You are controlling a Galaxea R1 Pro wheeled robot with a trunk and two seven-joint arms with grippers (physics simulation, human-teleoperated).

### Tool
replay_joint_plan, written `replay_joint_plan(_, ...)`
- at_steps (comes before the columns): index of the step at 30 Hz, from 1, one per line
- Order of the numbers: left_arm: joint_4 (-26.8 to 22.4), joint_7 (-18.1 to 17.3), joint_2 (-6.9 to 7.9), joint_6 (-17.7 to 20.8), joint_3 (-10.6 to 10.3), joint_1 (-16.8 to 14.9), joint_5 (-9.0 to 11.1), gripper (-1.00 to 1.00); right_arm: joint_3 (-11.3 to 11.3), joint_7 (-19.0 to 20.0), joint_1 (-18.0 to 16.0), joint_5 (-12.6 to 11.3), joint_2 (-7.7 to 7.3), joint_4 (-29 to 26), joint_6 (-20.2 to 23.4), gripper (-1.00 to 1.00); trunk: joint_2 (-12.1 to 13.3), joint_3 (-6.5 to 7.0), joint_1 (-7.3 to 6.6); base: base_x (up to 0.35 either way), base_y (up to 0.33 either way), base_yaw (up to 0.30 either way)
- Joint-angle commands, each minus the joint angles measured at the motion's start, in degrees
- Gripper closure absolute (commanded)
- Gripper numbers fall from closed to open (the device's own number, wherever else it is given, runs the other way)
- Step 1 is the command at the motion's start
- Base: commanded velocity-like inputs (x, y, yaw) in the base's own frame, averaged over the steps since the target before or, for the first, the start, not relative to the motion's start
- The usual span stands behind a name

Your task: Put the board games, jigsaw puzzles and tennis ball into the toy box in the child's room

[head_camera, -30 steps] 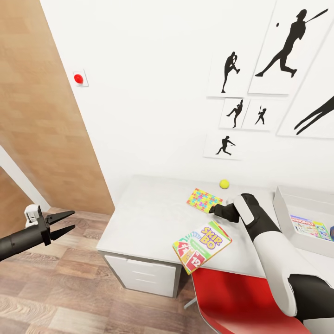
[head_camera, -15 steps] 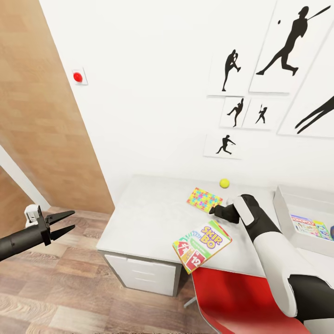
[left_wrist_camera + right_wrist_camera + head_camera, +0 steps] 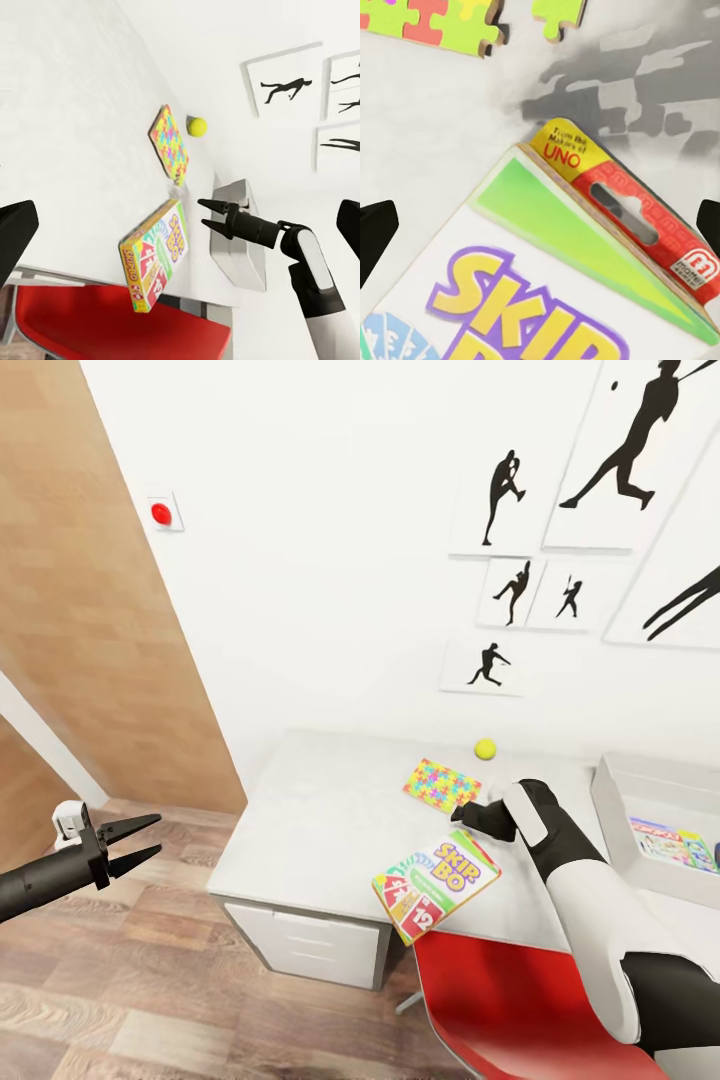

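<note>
Skip-Bo board game point(image 3: 436, 886) lies flat just below the right gripper point(image 3: 211, 214), jaws parted, empty; right arm reaches over table point(image 3: 320, 820); left gripper point(image 3: 140, 840) open, off-table.

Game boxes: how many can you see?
2. The Skip-Bo box lies at the table's front edge, hanging over a bit. The Monopoly box lies in the toy box. More may be hidden there.
</note>
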Motion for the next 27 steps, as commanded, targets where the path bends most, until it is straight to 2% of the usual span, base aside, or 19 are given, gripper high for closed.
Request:
replay_joint_plan(1, 0.0, -0.5, 0.01, 0.2, 0.0, -0.1, -0.5, -1.00, 0.0, -0.5, 0.0, -0.6, 0.01, -0.1, 0.2, -1.00, -0.1, -0.20, 0.03, 0.000, 0.000, 0.000)
replay_joint_plan(27, 0.0, -0.5, 0.01, 0.2, 0.0, -0.1, -0.5, -1.00, 0.0, 0.0, 0.0, -1.1, 0.09, 0.2, 1.7, -1.00, -0.1, -2.65, 0.03, 0.000, 0.000, 0.000)
